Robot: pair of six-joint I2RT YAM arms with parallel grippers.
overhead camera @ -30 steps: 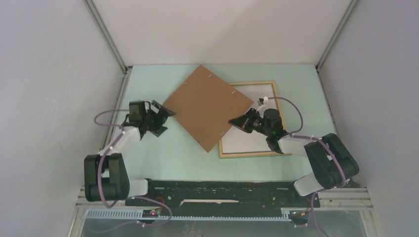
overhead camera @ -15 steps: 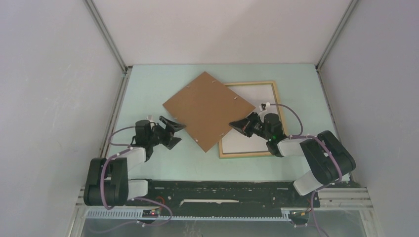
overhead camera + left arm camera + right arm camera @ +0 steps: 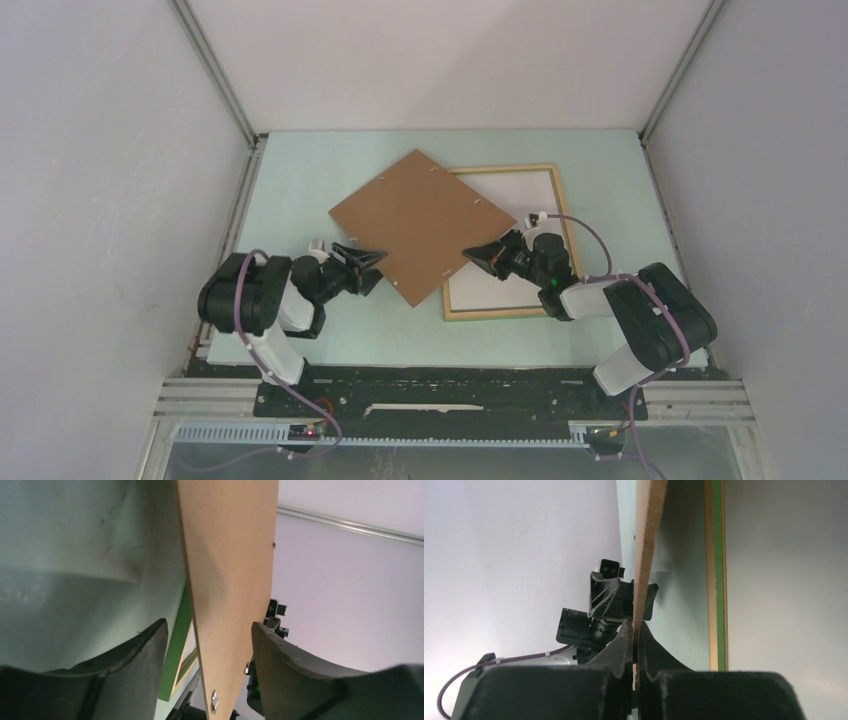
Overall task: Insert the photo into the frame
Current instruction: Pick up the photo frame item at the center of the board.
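Observation:
The brown backing board [image 3: 420,225] hangs tilted over the table, its right part overlapping the frame [image 3: 553,200]. The frame lies flat with its pale wood side up, and its green edge [image 3: 180,640] shows in the left wrist view. A white sheet [image 3: 510,270] fills the frame, seemingly the photo's plain back; no print shows. My right gripper [image 3: 474,256] is shut on the board's lower-right edge, fingers pinching it [image 3: 635,635]. My left gripper [image 3: 374,268] is open astride the board's lower-left edge [image 3: 207,650], with a gap on both sides.
The pale green table [image 3: 300,180] is walled in by white panels with metal rails [image 3: 215,70]. A black bar [image 3: 450,385] runs along the near edge between the arm bases. The frame's near edge [image 3: 510,312] lies close to my right arm.
My left arm has swung back from the board's left corner to its lower-left edge, and its jaws have narrowed around that edge. The board has settled slightly. The right gripper keeps its hold.

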